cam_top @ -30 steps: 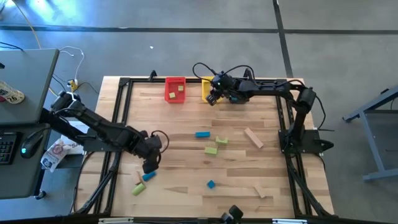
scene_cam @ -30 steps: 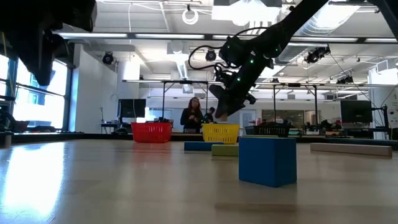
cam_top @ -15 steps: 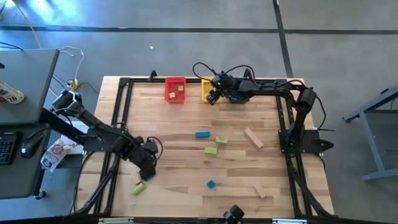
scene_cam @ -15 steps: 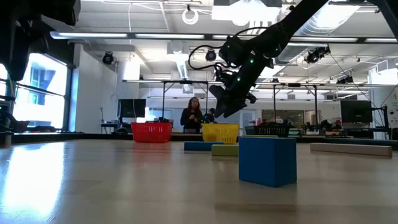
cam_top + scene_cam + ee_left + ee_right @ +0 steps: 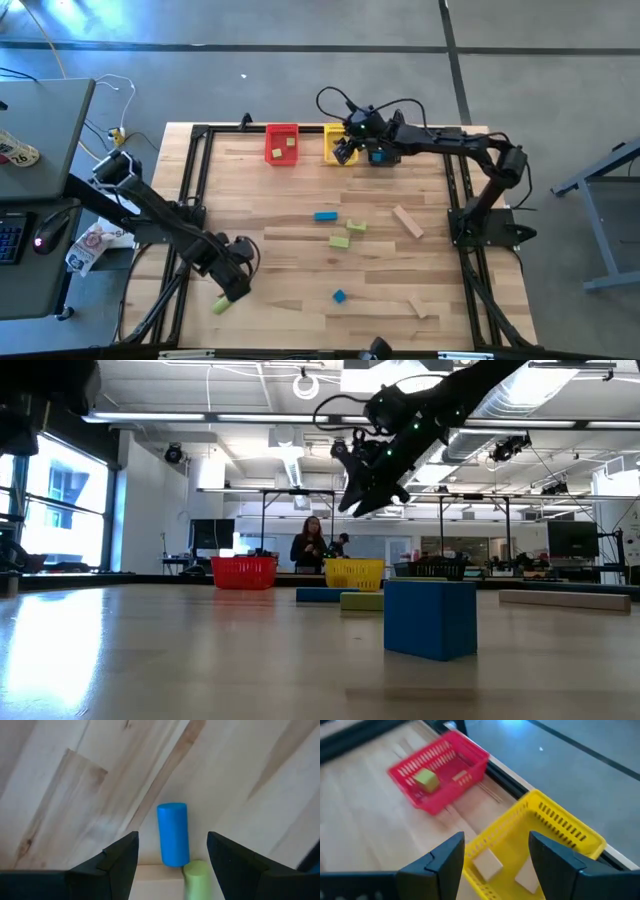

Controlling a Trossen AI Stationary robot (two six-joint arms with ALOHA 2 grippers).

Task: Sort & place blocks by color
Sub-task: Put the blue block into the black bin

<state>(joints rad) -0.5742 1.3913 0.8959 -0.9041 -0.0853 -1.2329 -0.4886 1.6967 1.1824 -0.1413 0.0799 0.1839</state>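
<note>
My left gripper (image 5: 235, 285) (image 5: 172, 840) points down near the table's front left and is open. A short blue block (image 5: 173, 835) lies on the wood between its fingers, untouched. A green block (image 5: 197, 875) and a tan block (image 5: 152, 876) lie against the blue block's end. My right gripper (image 5: 343, 152) (image 5: 495, 840) hangs open with nothing in it above the yellow bin (image 5: 555, 835), which holds two tan blocks (image 5: 487, 865). The red bin (image 5: 281, 143) holds a green block (image 5: 426, 780).
Loose on the table's middle lie a blue bar (image 5: 326, 215), two green blocks (image 5: 357, 226), a blue cube (image 5: 340, 295) and two tan bars (image 5: 407, 221). Another green block (image 5: 221, 304) lies by my left gripper. A black frame (image 5: 200, 130) edges the table.
My left gripper has gone toward the table's near edge and down, and now stands over the blue block. My right gripper has opened and risen above the yellow bin.
</note>
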